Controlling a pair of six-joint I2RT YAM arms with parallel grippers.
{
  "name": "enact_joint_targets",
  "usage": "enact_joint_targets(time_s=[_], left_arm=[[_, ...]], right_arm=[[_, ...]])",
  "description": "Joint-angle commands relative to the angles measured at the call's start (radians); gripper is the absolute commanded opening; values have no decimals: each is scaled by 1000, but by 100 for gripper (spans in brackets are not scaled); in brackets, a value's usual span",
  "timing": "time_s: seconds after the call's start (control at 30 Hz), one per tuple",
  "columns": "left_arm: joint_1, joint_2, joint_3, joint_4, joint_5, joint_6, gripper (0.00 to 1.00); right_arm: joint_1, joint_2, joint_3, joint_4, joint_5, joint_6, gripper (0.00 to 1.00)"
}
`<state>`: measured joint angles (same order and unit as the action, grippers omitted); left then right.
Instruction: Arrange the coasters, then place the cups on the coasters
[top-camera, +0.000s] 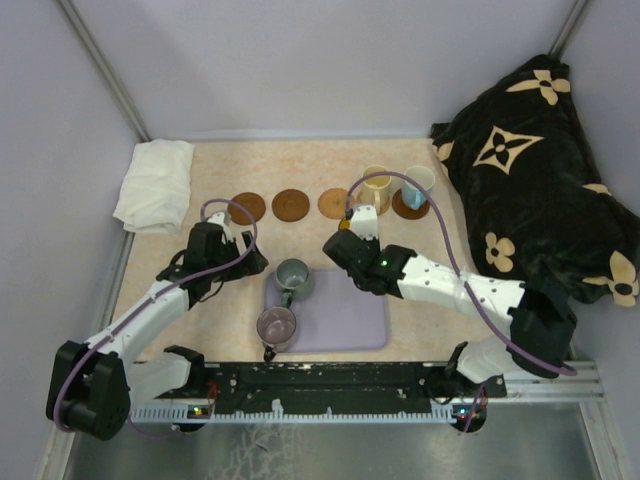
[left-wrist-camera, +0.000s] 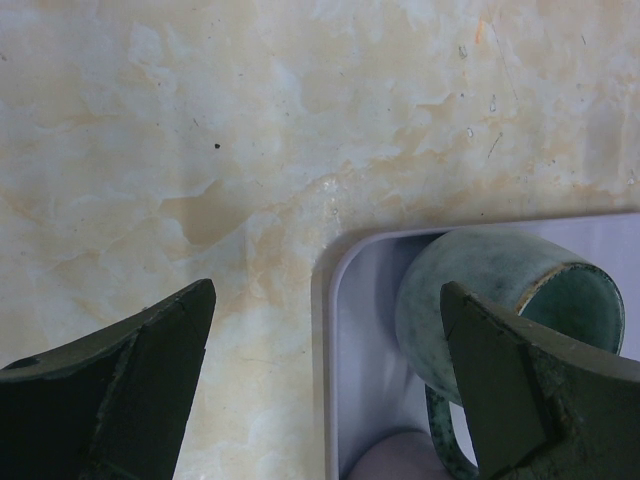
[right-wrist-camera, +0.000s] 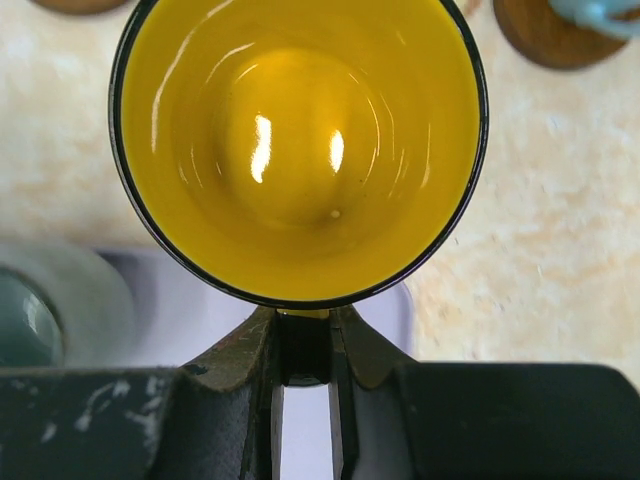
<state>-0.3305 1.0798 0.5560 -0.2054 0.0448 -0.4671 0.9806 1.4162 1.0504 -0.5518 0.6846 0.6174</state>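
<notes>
A robot test booth, lab-like: plain grey walls (top-camera: 320, 60) box in a marble-patterned desk (top-camera: 300, 160), with the left arm (top-camera: 140, 320) and right arm (top-camera: 440, 280) bolted to a black rail (top-camera: 330, 380).

Plain pale lavender walls (top-camera: 330, 60) close in a beige marbled worktop (top-camera: 230, 160) under even light. A folded white cloth (top-camera: 155, 185) lies at its far left corner; a black cushion (top-camera: 530, 180) with cream flowers crowds its right edge.

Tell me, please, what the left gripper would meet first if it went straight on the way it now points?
Most likely the green cup on the tray: the open left gripper aims down at the tray's corner, and one finger lines up with the cup. Depth is unclear.
</notes>
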Motion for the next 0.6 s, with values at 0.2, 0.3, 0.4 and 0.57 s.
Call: enact_joint_targets(time_s=[0.2,0.3,0.4,0.57], left_arm=[[-3,34,-16,66,42,-4,100],[-4,54,-20,81,54,-4,100],[-4,79,-26,104,76,-9,100],[-4,110,-29,118,99,-12,100]], right_arm=[[-131,337,380,218,-21,-121,0],[-158,426,453,236,-13,-138,0],[-174,505,519,247,23,-164,0],[-203,597,618,231,64,-150,0]])
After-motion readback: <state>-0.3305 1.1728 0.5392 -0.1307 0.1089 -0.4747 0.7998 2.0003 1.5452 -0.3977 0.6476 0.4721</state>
